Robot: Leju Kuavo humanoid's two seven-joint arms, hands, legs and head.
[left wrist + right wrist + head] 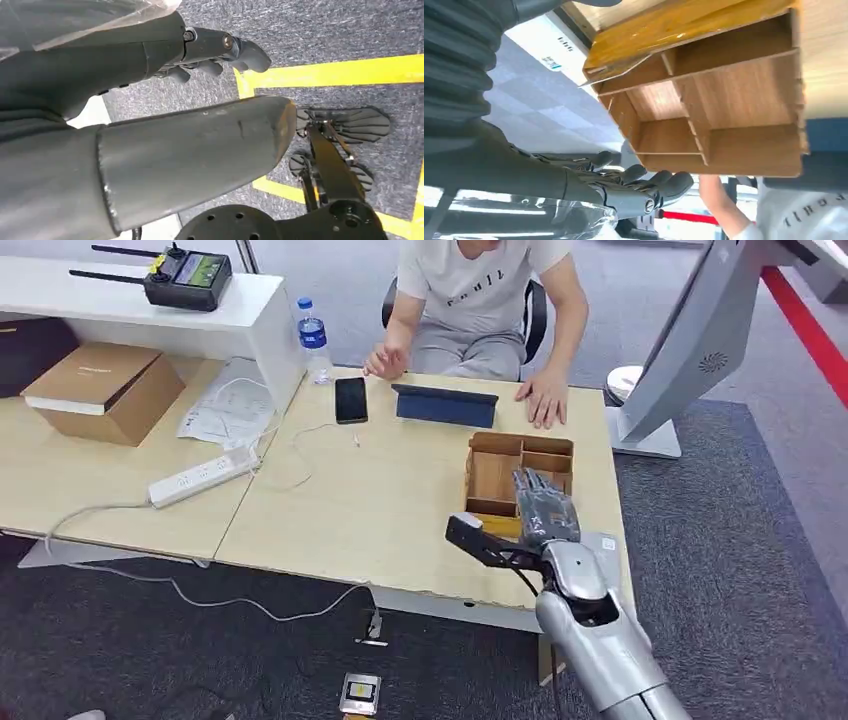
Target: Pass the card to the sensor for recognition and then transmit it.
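Observation:
A wooden divider box (495, 475) stands on the table's right part. A glossy yellow card (498, 527) lies tilted in its nearest compartment; the right wrist view shows the card (674, 35) sticking out past the box (744, 100). My right hand (545, 502) hovers above the box's near right side, over the card, with fingers (659, 182) stretched and nothing in them. A dark blue flat device (445, 405) lies beyond the box. My left hand (210, 50) hangs over the carpet, fingers stretched and holding nothing.
A person sits at the far edge, with one hand (385, 362) near a black phone (351, 400) and the other hand (545, 400) beside the blue device. A water bottle (314, 340), power strip (205, 476) and cardboard box (105, 390) are left. A white stand (690, 350) rises right.

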